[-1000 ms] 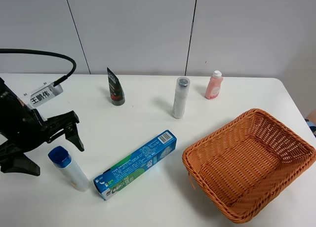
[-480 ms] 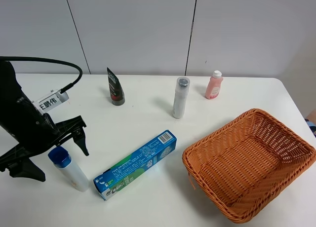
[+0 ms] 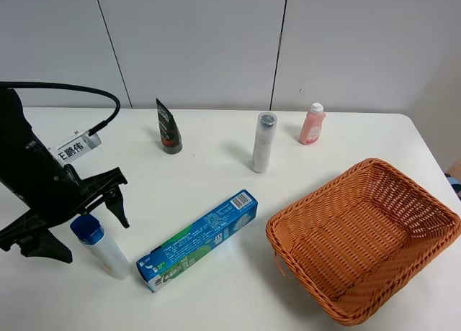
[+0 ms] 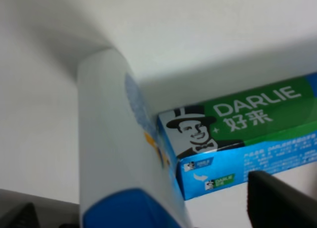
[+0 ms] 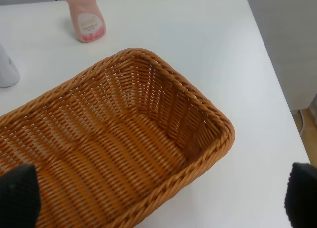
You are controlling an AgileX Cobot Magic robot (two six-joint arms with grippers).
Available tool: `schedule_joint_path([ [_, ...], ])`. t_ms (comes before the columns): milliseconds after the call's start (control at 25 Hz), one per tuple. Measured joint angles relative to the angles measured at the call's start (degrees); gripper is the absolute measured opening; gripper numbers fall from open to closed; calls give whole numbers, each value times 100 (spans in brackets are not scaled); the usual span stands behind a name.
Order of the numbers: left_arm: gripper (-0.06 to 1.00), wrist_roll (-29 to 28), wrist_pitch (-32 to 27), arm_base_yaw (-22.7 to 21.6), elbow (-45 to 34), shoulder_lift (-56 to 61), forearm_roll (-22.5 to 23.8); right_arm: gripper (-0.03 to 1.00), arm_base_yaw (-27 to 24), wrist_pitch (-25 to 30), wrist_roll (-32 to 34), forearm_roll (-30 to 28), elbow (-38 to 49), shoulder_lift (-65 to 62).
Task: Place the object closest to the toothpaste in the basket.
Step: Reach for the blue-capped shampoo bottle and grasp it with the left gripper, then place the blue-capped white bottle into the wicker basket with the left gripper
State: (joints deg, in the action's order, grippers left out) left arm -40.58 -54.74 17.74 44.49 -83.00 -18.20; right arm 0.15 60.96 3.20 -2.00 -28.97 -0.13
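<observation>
Since a second ago the left arm has come forward and rightward over the bottle; over the last half second hardly any shift.

- Left fingers: spread wide, holding nothing. One sits on the far side of the blue cap, the other on the near-left side, so the cap end lies between them. No contact visible.
- Bottle: upright on the counter at the front left, base end just beside the end of the toothpaste. Whether they touch cannot be told.
- Basket: front right, well apart from the bottle.
- Right fingers: spread wide, holding nothing, above the basket's edge.

View differences:
- Left wrist view: bottle body and cap close up, with the box's printed end right against it. One dark fingertip shows on the toothpaste side and a second at the opposite corner.
- High view: whole layout, with a black tube, tall bottle and pink bottle along the back. The right arm is out of frame there.
- Right wrist view: the basket's inside and the pink bottle beyond it.
</observation>
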Motion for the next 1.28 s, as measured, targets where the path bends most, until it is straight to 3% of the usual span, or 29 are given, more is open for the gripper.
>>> schedule_joint_path([
  [520, 71, -18, -152, 0, 0, 0, -159, 99, 0, 0, 0, 0, 0, 0],
  [840, 55, -18, -266, 0, 0, 0, -159, 99, 0, 0, 0, 0, 0, 0],
  [1040, 40, -18, -298, 0, 0, 0, -204, 99, 0, 0, 0, 0, 0, 0],
  [1280, 40, 84, -304, 0, 0, 0, -256, 99, 0, 0, 0, 0, 0, 0],
])
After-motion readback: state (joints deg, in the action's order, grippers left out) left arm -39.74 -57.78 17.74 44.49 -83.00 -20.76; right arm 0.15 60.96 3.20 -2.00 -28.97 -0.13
